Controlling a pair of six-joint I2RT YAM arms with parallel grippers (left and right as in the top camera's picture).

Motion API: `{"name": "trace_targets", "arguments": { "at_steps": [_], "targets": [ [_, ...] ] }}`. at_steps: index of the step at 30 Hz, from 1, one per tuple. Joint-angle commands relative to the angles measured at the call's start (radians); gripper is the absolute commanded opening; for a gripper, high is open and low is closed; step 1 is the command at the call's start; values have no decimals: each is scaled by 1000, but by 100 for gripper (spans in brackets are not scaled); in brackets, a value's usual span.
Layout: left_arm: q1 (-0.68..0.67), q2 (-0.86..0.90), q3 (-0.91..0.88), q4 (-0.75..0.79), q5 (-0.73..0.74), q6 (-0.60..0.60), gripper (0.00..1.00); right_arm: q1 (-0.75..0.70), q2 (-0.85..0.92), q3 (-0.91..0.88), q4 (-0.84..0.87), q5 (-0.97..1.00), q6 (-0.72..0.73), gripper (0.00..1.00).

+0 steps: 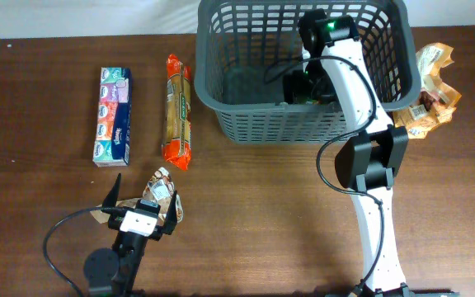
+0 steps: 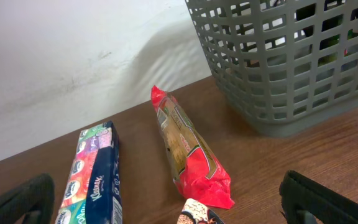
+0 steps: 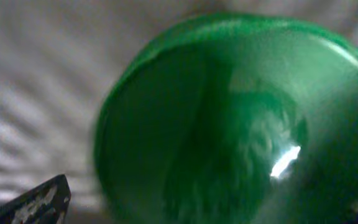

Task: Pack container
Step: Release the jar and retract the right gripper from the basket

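The dark gray basket point(image 1: 221, 99) stands at the back of the table and also shows in the left wrist view point(image 2: 278, 74). My right gripper point(image 1: 298, 87) is down inside it. In the right wrist view a shiny green rounded object point(image 3: 229, 124) fills the frame right in front of the right gripper point(image 3: 179, 214). Only the left finger shows, far out at the edge and apart from the object, so the jaws look open. My left gripper point(image 1: 143, 208) is open well above the table, with a small printed pouch point(image 1: 162, 191) on the table below its fingers point(image 2: 173, 205).
A red cracker pack point(image 1: 178, 111) and a tissue pack point(image 1: 114, 115) lie left of the basket; both show in the left wrist view, the cracker pack point(image 2: 188, 152) beside the tissue pack point(image 2: 95, 174). Brown snack bags point(image 1: 431, 91) lie right of the basket.
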Motion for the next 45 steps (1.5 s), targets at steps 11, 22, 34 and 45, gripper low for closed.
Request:
{"name": "trace_targets", "arguments": {
  "at_steps": [11,22,34,45],
  "targets": [
    [-4,1,-5,-5,4,11,99,-169,-313,391,-58,13,21,99],
    [-4,1,-5,-5,4,11,99,-595,-531,391,-58,11,11,99],
    [-4,1,-5,-5,4,11,99,-727,-517,359,-15,-114,-375,99],
    [-4,1,-5,-5,4,11,99,-731,-475,29,131,-185,-478,99]
  ]
}}
